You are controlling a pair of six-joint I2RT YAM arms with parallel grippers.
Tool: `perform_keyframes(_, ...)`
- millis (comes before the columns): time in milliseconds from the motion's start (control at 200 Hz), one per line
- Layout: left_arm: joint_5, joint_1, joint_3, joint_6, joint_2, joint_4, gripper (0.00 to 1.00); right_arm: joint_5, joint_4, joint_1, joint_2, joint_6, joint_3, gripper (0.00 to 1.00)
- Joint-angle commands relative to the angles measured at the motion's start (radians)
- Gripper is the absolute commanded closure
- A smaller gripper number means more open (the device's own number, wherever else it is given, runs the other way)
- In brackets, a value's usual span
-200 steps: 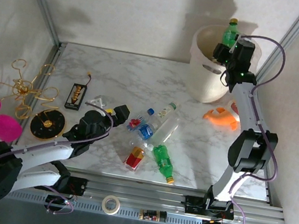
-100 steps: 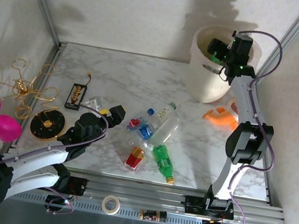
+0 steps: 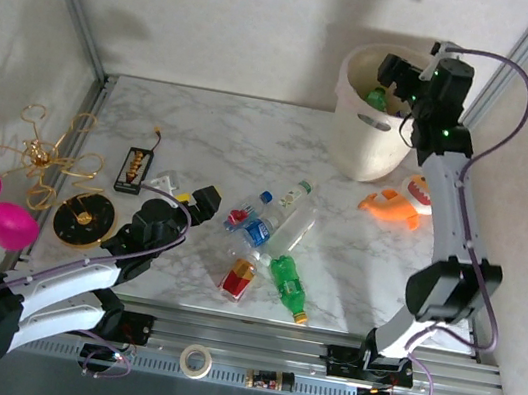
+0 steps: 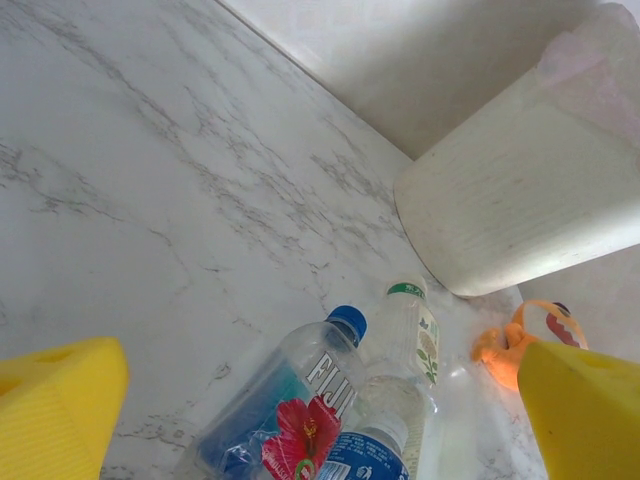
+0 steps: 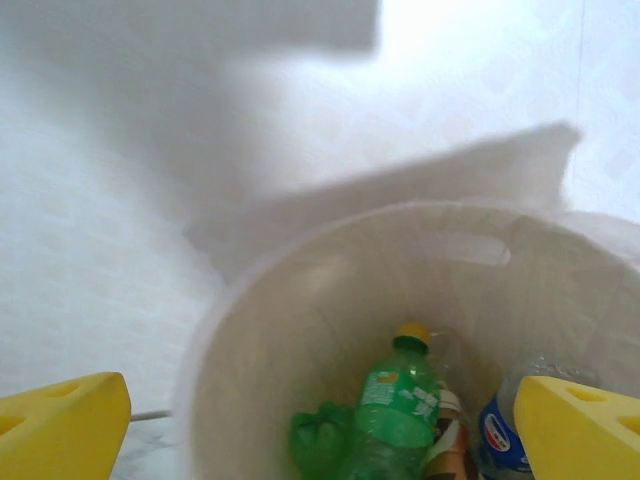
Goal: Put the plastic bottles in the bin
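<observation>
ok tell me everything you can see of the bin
The bin is a round cream-white bucket, translucent-looking plastic, with a rolled rim and a handle slot. It stands upright at the far right corner of the table. Inside are a green bottle with a yellow cap, a crumpled green thing and a blue-labelled bottle. The right fingers hang open above it.

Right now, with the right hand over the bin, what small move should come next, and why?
Probably swing the right hand away from the bin toward the loose bottles. It is open and empty, a green bottle lies inside the bin, and several bottles wait on the table.
</observation>
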Motion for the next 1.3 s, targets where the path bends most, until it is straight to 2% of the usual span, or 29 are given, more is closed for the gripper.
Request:
perform_keyframes(0, -0.001, 0.009, 0.020, 0.000, 0.016, -0.007, 0.00, -0.061, 0.069, 0.051, -0.092, -0.015, -0.104, 0.01)
perform_keyframes(260, 0.062, 0.009, 0.052, 0.018, 0.056, 0.006, 0.00, -0.110, 0.147, 0.213, -0.294, -0.025, -0.420, 0.01)
perform_keyframes(461, 0.099, 0.009, 0.074, 0.046, 0.069, -0.011, 0.01, -0.138, 0.137, 0.342, -0.417, -0.011, -0.650, 0.01)
perform_keyframes(721, 0.101, 0.009, 0.073, 0.036, 0.103, -0.002, 0.00, -0.179, 0.101, 0.481, -0.512, 0.101, -0.934, 0.01)
perform_keyframes(956, 0.133, 0.010, 0.107, 0.011, 0.178, 0.039, 0.00, -0.053, 0.092, 0.637, -0.584, 0.215, -1.103, 0.01)
perform_keyframes(1292, 0.142, 0.006, 0.116, -0.037, 0.239, 0.097, 0.00, 0.135, 0.026, 0.802, -0.573, 0.409, -1.242, 0.01)
